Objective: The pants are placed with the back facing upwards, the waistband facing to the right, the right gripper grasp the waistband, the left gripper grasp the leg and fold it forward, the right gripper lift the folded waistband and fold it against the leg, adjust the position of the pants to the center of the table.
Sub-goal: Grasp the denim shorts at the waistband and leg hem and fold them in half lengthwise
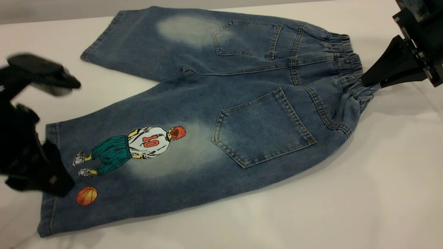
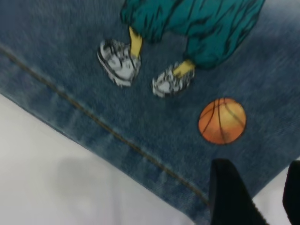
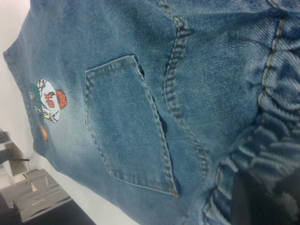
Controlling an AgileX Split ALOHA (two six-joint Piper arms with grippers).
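Blue denim pants lie flat and back up on the white table, both back pockets showing. The elastic waistband points right. My right gripper is shut on the waistband's middle, and the fabric bunches at its fingertips; the waistband runs along the right side of the right wrist view beside the dark finger. My left gripper hovers at the hem of the near leg, by the printed basketball. Its jaws stand open in the left wrist view, its fingers over the hem corner, with nothing between them.
A basketball-player print marks the near leg. The far leg reaches toward the table's back edge. White tabletop lies bare in front and to the right. Grey equipment stands beyond the table edge.
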